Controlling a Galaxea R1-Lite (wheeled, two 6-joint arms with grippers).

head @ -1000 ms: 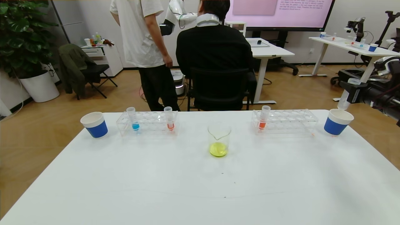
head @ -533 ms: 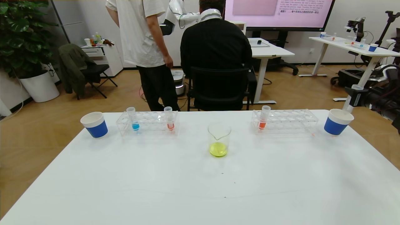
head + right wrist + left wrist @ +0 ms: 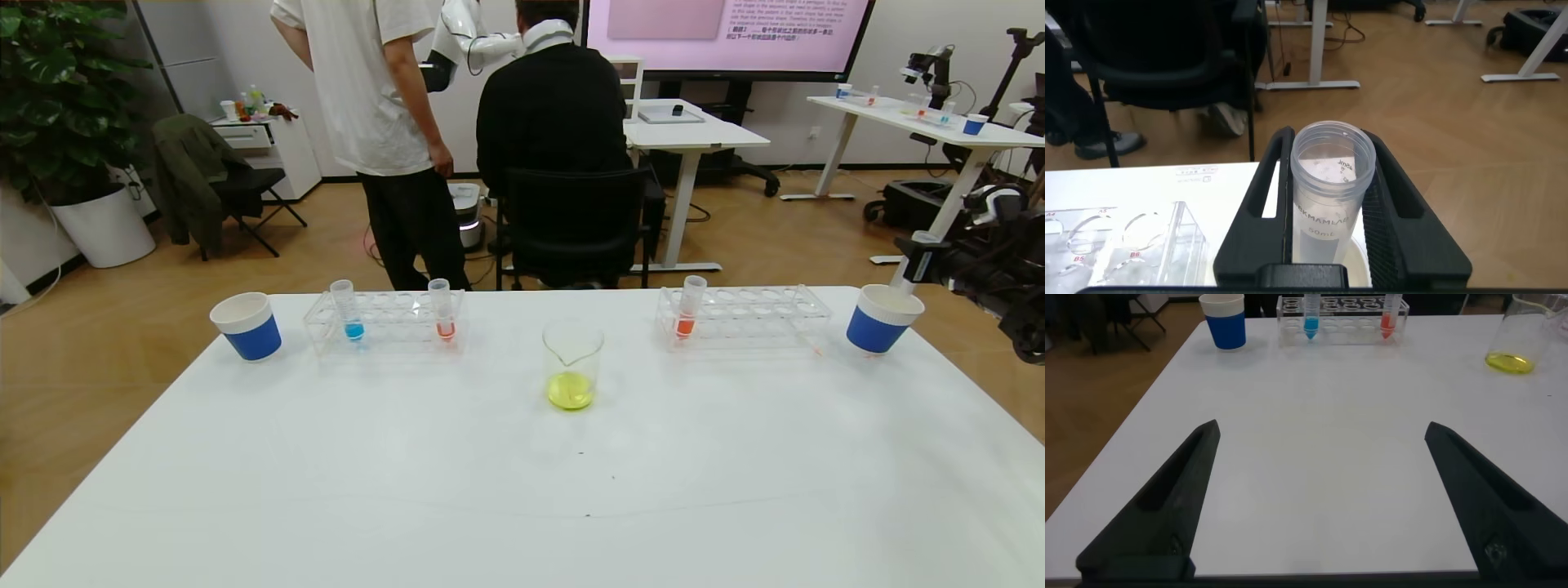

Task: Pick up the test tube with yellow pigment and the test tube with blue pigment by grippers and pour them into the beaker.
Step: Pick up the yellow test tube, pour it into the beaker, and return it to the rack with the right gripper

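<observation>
The beaker (image 3: 573, 363) stands mid-table with yellow liquid in its bottom; it also shows in the left wrist view (image 3: 1519, 335). The test tube with blue pigment (image 3: 349, 310) stands in the left clear rack (image 3: 384, 322) and shows in the left wrist view (image 3: 1311, 314). My right gripper (image 3: 916, 263) is shut on an empty clear tube (image 3: 1331, 196), held upright with its tip down inside the right blue paper cup (image 3: 882, 320). No tube shows yellow liquid. My left gripper (image 3: 1323, 429) is open and empty, low over the near-left table, out of the head view.
An orange-red tube (image 3: 442, 309) stands in the left rack, another (image 3: 688, 306) in the right rack (image 3: 743, 314). A second blue paper cup (image 3: 247, 327) stands at far left. Two people and an office chair (image 3: 571, 220) are behind the table.
My right gripper has turned the empty tube upright and lowered it into the right blue cup. The seated person shifted. The left arm has not visibly moved.
</observation>
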